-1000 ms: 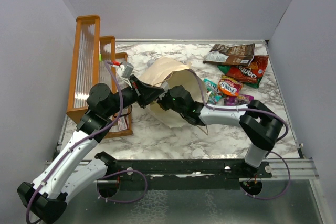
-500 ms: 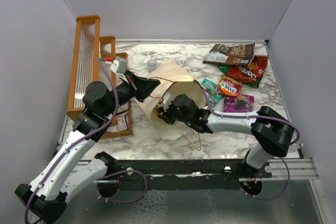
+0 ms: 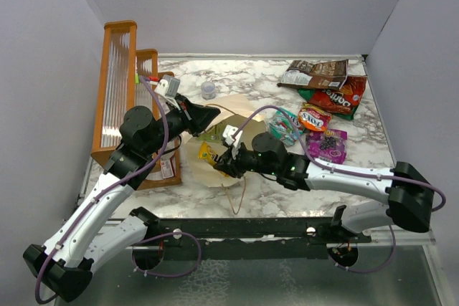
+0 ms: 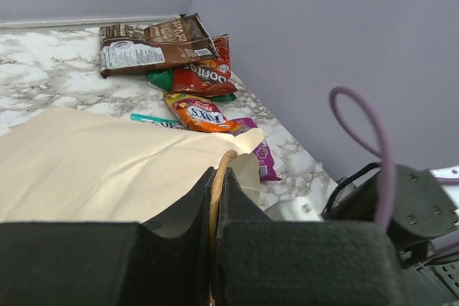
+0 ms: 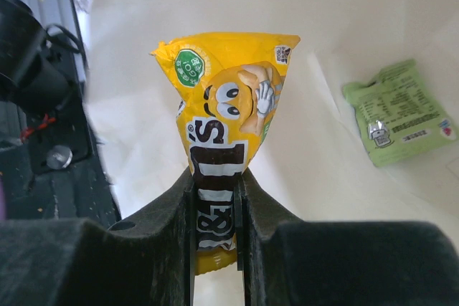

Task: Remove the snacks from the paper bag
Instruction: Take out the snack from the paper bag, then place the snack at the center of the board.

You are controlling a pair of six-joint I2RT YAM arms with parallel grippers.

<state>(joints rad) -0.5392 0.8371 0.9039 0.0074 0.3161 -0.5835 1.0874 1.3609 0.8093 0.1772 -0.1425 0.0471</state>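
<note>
The cream paper bag (image 3: 247,105) lies on the marble table with its mouth toward the arms. My left gripper (image 3: 214,115) is shut on its thin tan handle (image 4: 221,174), holding the bag's edge (image 4: 93,163) up. At the bag's mouth my right gripper (image 3: 219,165) is shut on a yellow candy pack (image 5: 229,105), seen in the top view as the yellow pack (image 3: 207,152). A green packet (image 5: 401,112) lies on the bag's inner paper. To the right, out on the table, are a brown bag (image 3: 315,73), an orange-red bag (image 3: 343,94), an orange packet (image 3: 314,116), a teal packet (image 3: 283,127) and a purple pouch (image 3: 326,143).
An orange-framed wooden rack (image 3: 122,84) stands along the left wall, close to my left arm. A small clear cup (image 3: 208,89) sits behind the bag. Grey walls close in the table on three sides. A black rail (image 3: 251,231) runs along the near edge.
My right gripper has drawn back out of the bag toward the near edge, bringing the yellow candy pack with it. The bag has sagged flatter. My left gripper kept hold of the handle.
</note>
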